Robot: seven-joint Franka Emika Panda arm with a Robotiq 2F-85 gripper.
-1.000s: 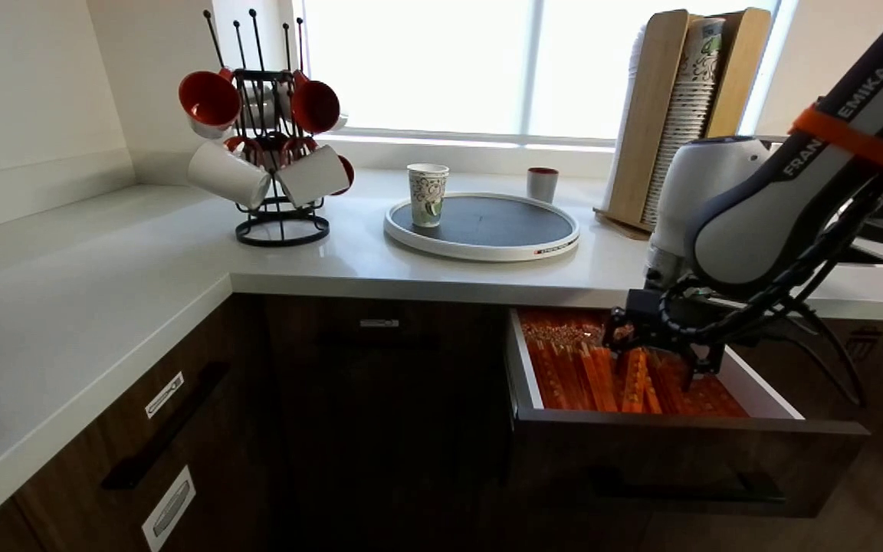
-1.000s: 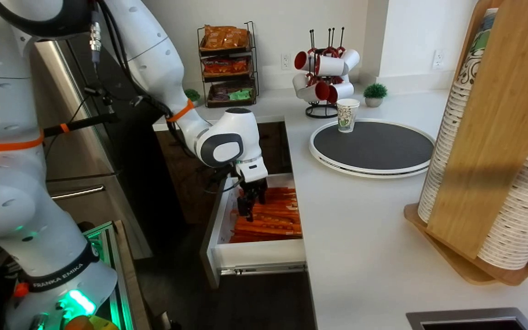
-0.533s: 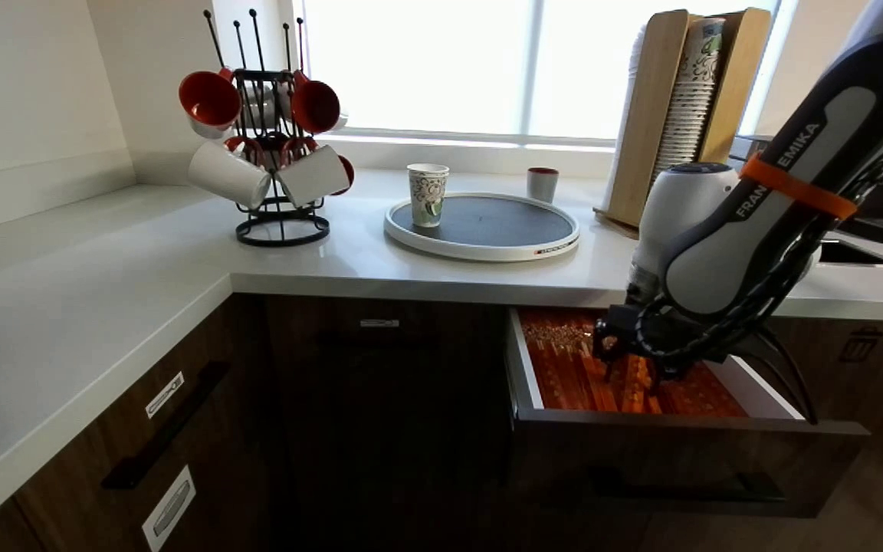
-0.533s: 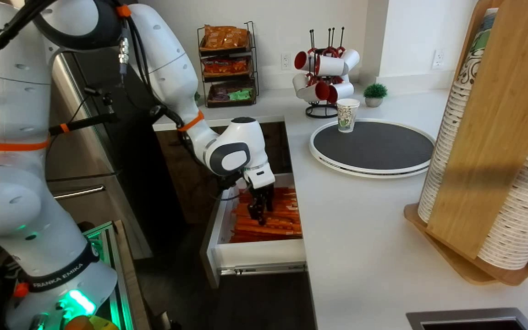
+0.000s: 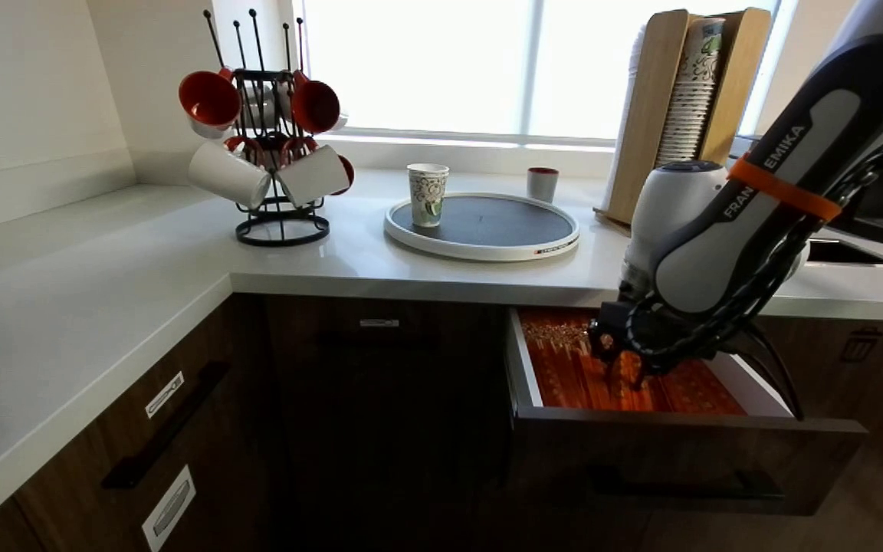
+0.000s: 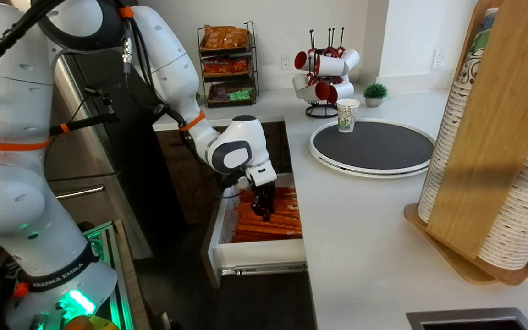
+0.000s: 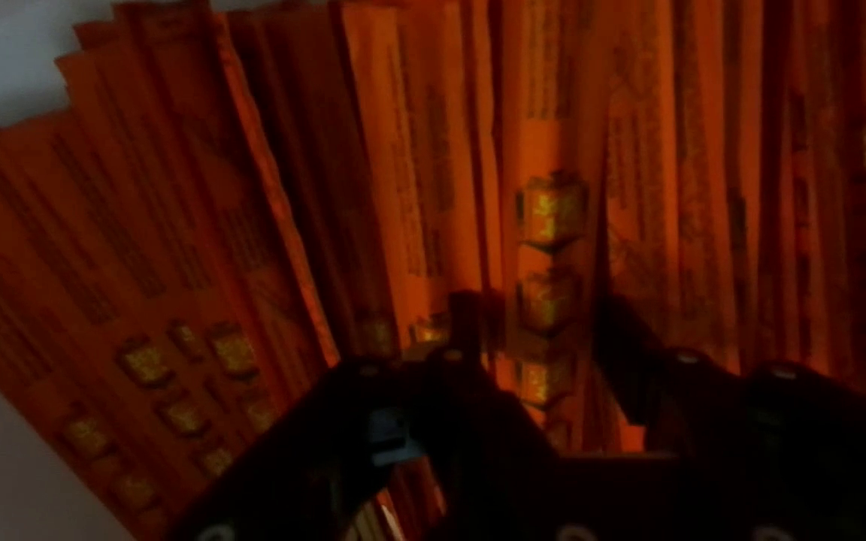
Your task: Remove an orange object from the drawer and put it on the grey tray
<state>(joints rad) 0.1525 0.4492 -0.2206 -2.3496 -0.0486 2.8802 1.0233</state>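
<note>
The drawer [image 5: 687, 460] is pulled out and holds many thin orange packets [image 6: 268, 229] lying side by side. My gripper [image 5: 624, 377] reaches down into it, fingertips low among the packets. In the wrist view the gripper [image 7: 542, 315] straddles one orange object [image 7: 552, 210], a long packet with gold-coloured prints. Its jaws are partly drawn in: one finger lies along the packet's right edge, while a narrow dark gap shows on the left. The grey tray [image 5: 499, 218] rests on the counter, bearing a patterned paper cup [image 5: 428, 195]. The wrist picture is dark and blurred.
A mug rack [image 5: 280, 153] stands left of the tray in an exterior view. A wooden cup holder [image 6: 497, 151] rises near the tray. The counter edge [image 5: 426, 287] overhangs the drawer's back. A small white cup [image 5: 542, 184] stands behind the tray.
The arm has shifted sideways and down over the packets, to the left in an exterior view. The gripper's fingers have come closer together around one packet. The drawer front has moved very slightly.
</note>
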